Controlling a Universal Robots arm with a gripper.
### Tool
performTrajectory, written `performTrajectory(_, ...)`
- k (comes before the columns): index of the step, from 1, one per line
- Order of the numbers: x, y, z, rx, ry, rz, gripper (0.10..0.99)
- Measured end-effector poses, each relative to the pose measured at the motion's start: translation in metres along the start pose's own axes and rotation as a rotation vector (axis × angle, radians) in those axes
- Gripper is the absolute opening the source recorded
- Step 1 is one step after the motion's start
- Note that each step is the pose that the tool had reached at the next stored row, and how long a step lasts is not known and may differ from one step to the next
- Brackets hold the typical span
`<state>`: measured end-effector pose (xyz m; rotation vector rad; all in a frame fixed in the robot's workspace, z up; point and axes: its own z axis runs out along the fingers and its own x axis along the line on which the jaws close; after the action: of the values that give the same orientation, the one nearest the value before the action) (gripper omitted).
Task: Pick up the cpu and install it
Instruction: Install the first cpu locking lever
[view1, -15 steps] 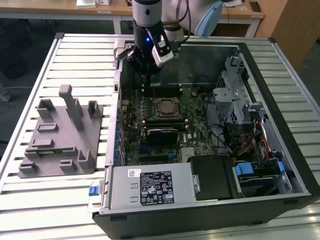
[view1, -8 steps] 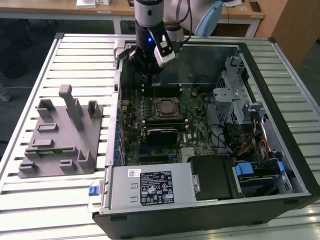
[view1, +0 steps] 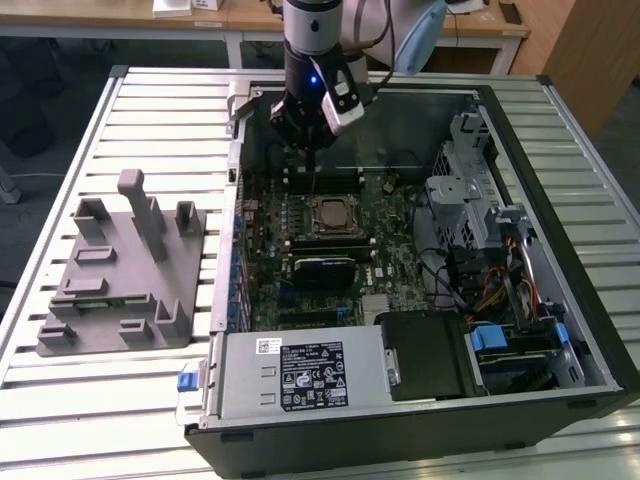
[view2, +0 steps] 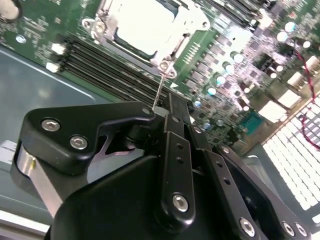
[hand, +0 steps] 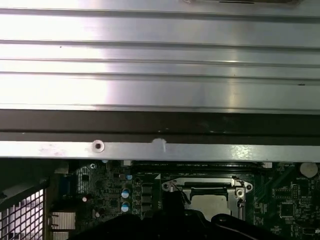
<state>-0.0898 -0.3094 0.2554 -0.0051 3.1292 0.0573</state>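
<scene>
The cpu (view1: 331, 215) lies flat in the socket of the green motherboard (view1: 390, 250) inside the open computer case; its pale silver top also shows in both wrist views (view2: 142, 25) (hand: 210, 204), framed by the metal socket bracket. My gripper (view1: 308, 150) hangs over the memory slots just behind the socket, apart from the cpu. In the second wrist view the black gripper (view2: 167, 102) looks shut. A thin metal lever (view2: 160, 85) rises from the socket corner to its tip; I cannot tell whether it is gripped.
The case wall (hand: 160, 147) runs close behind the gripper. A grey plastic tray (view1: 125, 270) with upright blocks sits at the exterior view's left of the case. A power supply (view1: 300, 370) and a drive cage (view1: 470, 190) crowd the case's front and right.
</scene>
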Motion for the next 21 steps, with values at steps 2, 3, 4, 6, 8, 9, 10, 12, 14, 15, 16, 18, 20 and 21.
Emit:
performTrajectory(2,-0.0047,0.0,0.0004,0.0,0.0001,0.0,0.114)
performTrajectory(3,-0.0068,0.0,0.0006,0.0,0.0001,0.0,0.114)
performTrajectory(4,-0.009,0.0,0.0009,0.0,0.0,0.0,0.114)
performTrajectory(6,-0.0111,-0.0001,0.0014,0.0,-0.0001,0.0,0.114)
performTrajectory(8,-0.0116,-0.0001,0.0015,0.0,0.0,0.0,0.114)
performTrajectory(9,-0.0119,-0.0001,0.0016,0.0,0.0,0.0,0.114)
performTrajectory(10,-0.012,-0.0001,0.0016,0.0,0.0001,0.0,0.114)
performTrajectory(12,-0.0138,0.0,0.0022,0.0,0.0001,0.0,0.114)
performTrajectory(14,-0.0178,-0.0001,0.003,0.0,0.0001,0.0,0.114)
performTrajectory(15,-0.0204,-0.0001,0.0035,0.0,0.0,0.0,0.114)
performTrajectory(16,-0.0229,-0.0002,0.0039,0.0,0.0001,0.0,0.114)
performTrajectory(18,-0.0267,-0.0002,0.0047,0.0,0.0,0.0,0.114)
performTrajectory(20,-0.0294,0.0002,0.0056,0.0,0.0,0.002,0.114)
performTrajectory(21,-0.0302,0.0006,0.0061,0.0,-0.0001,0.003,0.114)
